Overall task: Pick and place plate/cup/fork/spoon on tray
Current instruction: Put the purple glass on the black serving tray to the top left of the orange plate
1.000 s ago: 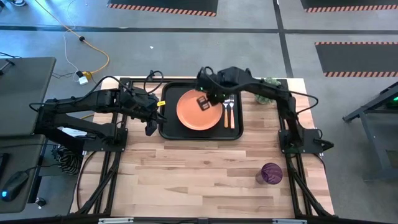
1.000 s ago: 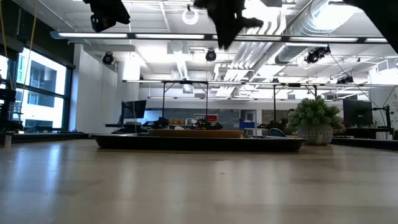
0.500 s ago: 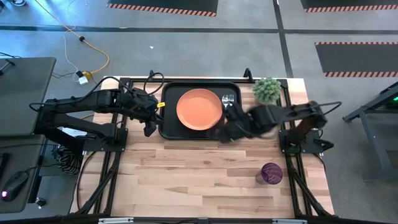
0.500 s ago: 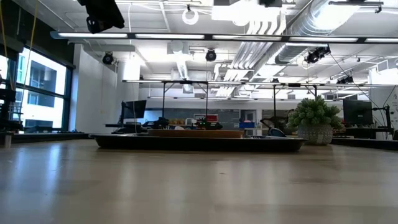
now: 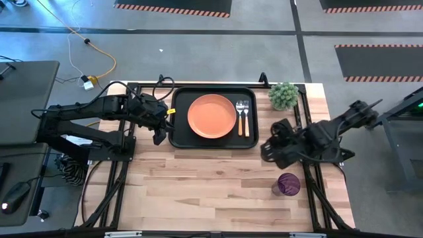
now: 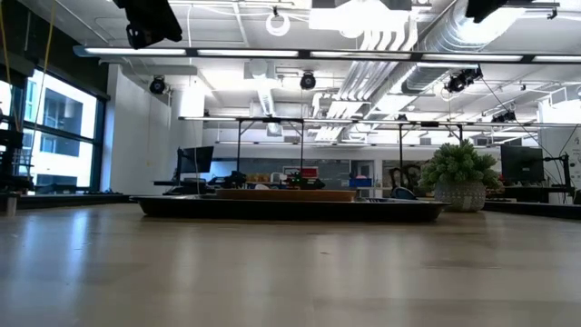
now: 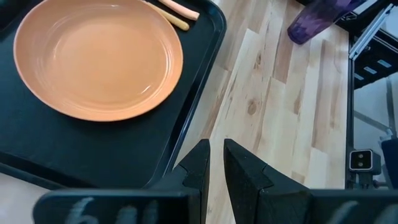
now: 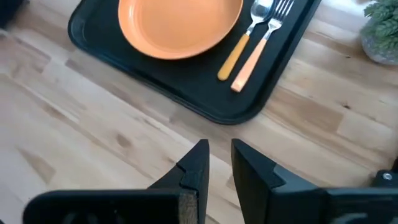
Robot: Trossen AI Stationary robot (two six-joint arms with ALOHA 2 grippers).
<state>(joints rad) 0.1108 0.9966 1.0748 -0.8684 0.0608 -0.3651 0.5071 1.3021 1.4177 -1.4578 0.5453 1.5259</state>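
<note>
Glossy plate (image 7: 98,57), matt tray (image 7: 62,149), seemingly smooth wooden table (image 8: 74,155).
</note>
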